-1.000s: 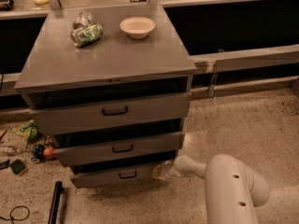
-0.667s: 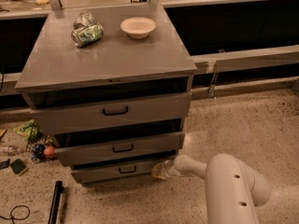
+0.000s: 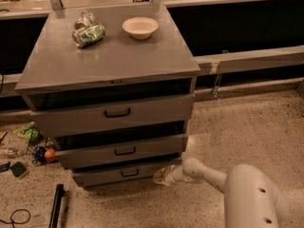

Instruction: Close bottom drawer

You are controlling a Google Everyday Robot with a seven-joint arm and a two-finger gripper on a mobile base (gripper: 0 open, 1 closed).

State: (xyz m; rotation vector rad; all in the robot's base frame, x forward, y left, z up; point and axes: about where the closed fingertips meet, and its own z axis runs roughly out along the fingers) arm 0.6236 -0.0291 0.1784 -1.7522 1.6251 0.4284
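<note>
The bottom drawer [image 3: 102, 175] sat at the foot of the grey cabinet [image 3: 109, 56], beneath the middle drawer [image 3: 95, 155], and its front appeared pushed home, with only a thin dark gap visible above the panel. The gripper [image 3: 162, 175] was low, near floor level, pressed against the right end of that drawer front; whether it was open or closed could not be determined, and no grasped object was visible. The task was judged mostly complete, with only the withdrawal of the arm remaining.
</note>
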